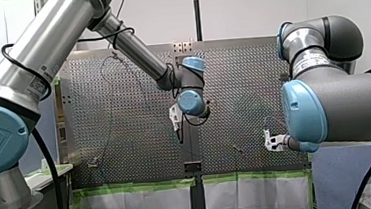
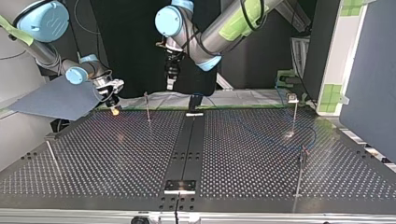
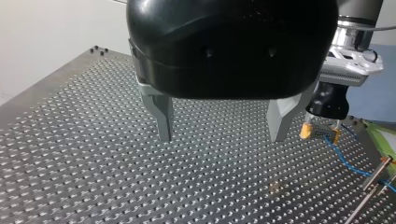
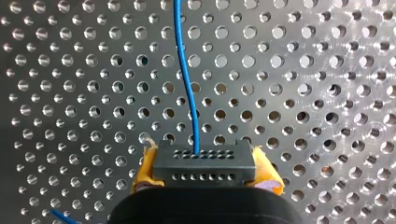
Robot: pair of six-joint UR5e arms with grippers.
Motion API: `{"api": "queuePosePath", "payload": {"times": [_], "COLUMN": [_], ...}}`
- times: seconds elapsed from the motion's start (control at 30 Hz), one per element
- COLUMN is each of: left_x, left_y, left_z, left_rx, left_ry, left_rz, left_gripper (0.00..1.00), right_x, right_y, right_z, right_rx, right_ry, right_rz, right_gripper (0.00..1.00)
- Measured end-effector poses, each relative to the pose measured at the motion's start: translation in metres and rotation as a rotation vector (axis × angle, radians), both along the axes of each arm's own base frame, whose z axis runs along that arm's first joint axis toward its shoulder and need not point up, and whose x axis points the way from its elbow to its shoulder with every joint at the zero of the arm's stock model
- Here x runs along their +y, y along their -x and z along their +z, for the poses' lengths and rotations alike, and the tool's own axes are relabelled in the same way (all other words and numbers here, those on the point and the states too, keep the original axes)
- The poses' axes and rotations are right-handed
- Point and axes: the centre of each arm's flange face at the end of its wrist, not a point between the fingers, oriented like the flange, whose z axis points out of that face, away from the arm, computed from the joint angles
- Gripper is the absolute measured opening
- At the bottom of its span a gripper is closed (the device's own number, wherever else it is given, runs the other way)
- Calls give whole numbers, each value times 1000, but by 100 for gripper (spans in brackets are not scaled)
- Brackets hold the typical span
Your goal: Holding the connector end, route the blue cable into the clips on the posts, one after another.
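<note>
- Because the blue cable [image 4: 187,84] looked thin, light and limp, it would likely sag and trail wherever it was not led. The sound hold was the stiff black connector [image 4: 204,161] at its end, not the wire itself.
- At the top view's left, a post [image 2: 50,154] stood alone on the perforated surface [image 2: 116,158], well apart from the others.
- Next along, my right claw [image 2: 113,108] was closed on the connector, its yellow pads [image 4: 144,170] pinching the block's two short sides. It sat low over the surface's far edge, and the cable ran off from the block's face across the holes.
- Near it a second post [image 2: 147,106] stood upright. I judged it the nearest clip to reach, though the clip itself was too small to read.
- Toward the middle, my left claw [image 3: 222,126] hung above the surface, spread wide and holding nothing, clear of the cable.
- At that view's right stood a third post [image 2: 294,112] and a fourth post [image 2: 301,172]. Any upright post could snag loose slack, and my left arm over the middle might cross the route.
</note>
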Motion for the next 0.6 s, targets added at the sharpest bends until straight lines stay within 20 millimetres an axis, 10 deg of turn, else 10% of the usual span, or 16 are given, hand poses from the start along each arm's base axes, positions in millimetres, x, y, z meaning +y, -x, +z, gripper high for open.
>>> {"api": "queuePosePath", "payload": {"times": [0.6], "left_x": [47], "left_y": [28], "left_z": [50], "left_rx": [-93], "left_ry": [216], "left_rz": [-6], "left_gripper": [100], "right_x": [-2], "right_y": [2], "right_z": [0], "right_rx": [10], "right_ry": [4], "right_rz": [-40], "right_gripper": [0]}}
